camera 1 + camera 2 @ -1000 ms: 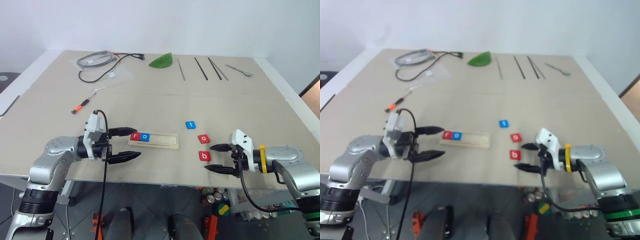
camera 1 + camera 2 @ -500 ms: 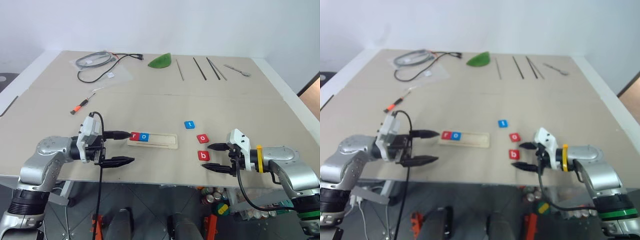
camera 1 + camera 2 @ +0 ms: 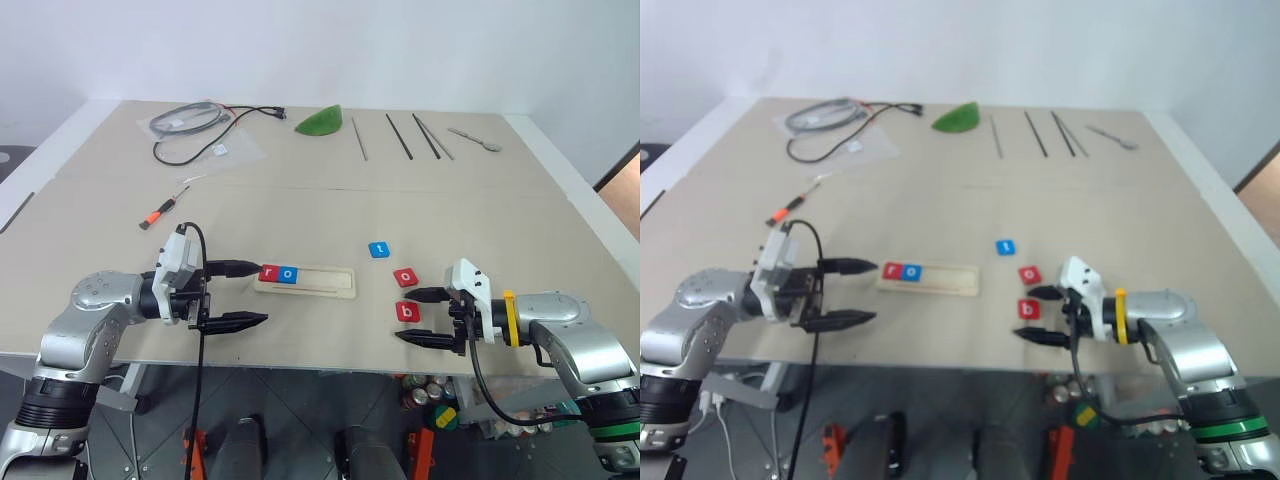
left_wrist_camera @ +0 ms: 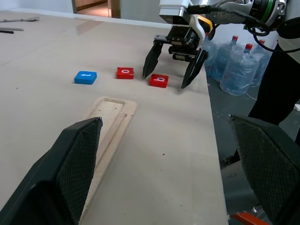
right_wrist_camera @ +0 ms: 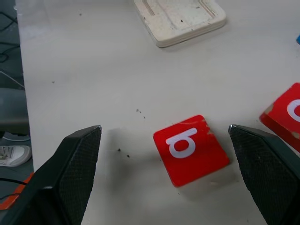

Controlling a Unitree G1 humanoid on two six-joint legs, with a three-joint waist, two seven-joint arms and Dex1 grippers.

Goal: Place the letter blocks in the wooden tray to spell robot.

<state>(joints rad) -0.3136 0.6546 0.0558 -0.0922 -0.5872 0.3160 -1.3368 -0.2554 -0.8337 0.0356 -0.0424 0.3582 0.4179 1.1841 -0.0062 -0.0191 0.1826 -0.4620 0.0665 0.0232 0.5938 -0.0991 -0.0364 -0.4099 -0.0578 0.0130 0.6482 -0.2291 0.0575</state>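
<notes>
Right pincer [image 3: 427, 317] shifted inward, open, now straddling red "b" block [image 3: 408, 311] for pickup. Left pincer [image 3: 243, 294] open beside tray [image 3: 320, 282], holding nothing.

The table [image 3: 330, 200] is viewed from above and behind both arms by the two head views, facing forward and down; nearly the same scene is shared. The tray [image 4: 108, 123] is viewed low and level from the left wrist, apparently lengthwise. The "b" block [image 5: 191, 149] is viewed closely from the right wrist; the tray is shared.
</notes>
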